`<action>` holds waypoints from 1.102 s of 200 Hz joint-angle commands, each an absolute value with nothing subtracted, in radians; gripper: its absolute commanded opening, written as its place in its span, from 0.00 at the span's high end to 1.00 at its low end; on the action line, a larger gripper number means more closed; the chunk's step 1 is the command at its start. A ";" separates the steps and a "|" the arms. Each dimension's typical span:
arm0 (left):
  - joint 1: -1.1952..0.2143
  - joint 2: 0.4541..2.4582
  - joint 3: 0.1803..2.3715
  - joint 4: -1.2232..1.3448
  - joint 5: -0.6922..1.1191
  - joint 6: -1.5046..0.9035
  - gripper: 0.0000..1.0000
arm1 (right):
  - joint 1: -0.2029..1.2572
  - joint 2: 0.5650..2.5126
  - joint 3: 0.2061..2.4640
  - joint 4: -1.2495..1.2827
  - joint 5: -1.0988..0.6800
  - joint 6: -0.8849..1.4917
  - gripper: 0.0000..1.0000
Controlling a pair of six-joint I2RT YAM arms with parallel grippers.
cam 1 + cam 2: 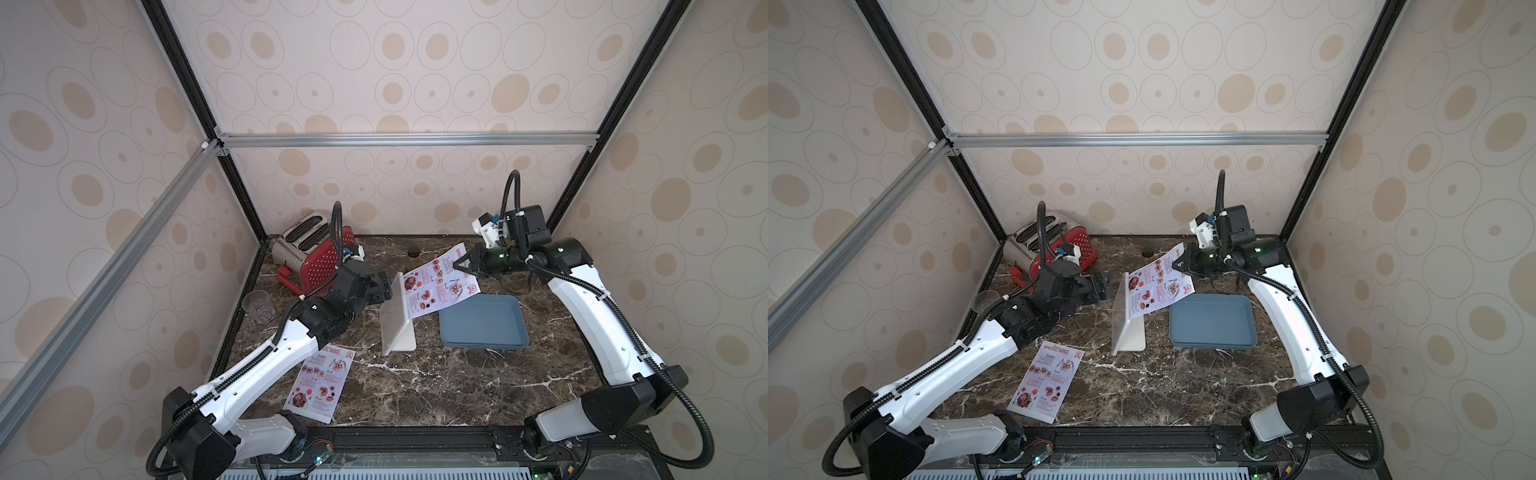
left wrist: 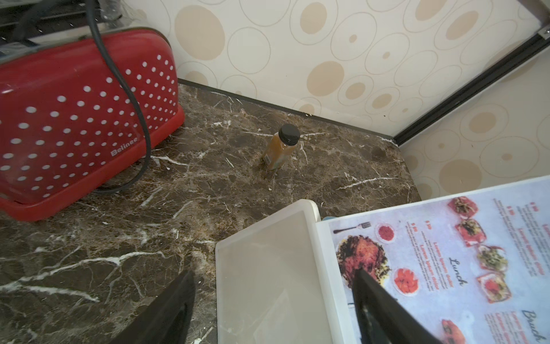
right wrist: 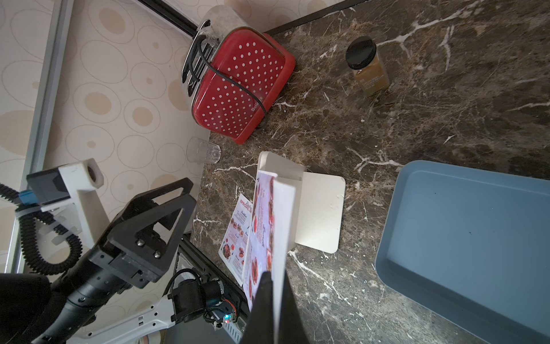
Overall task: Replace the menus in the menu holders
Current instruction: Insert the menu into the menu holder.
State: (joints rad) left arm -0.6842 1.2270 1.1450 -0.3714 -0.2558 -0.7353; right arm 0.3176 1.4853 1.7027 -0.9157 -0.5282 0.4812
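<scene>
Your right gripper [image 1: 462, 266] pinches the menu [image 1: 432, 291] at the mid-worktop holder [image 1: 395, 328], left gripper [image 1: 384, 289] wide astride it, so keep that menu in line with the slot, slowly.

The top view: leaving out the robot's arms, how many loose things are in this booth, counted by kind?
Menus: 2
Menu holder: 1
Blue-grey tray: 1
Red toaster: 1
Clear cup: 1
Black-capped jar: 1
Total: 7
</scene>
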 commanded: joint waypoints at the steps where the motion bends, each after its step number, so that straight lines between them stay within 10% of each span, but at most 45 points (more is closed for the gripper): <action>1: -0.677 1.208 1.182 -0.406 -0.314 -0.733 0.18 | 0.310 1.500 1.736 -0.930 -0.536 0.477 1.00; 220: -0.677 1.171 1.160 -0.424 -0.347 -0.741 0.18 | 0.425 1.616 1.800 -0.904 -0.532 0.509 1.00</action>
State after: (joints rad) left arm -0.6842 1.1961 1.1458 -0.4019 -0.3210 -0.7357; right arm 0.4057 1.5967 1.7679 -0.9054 -0.5266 0.5007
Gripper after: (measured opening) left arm 0.819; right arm 0.047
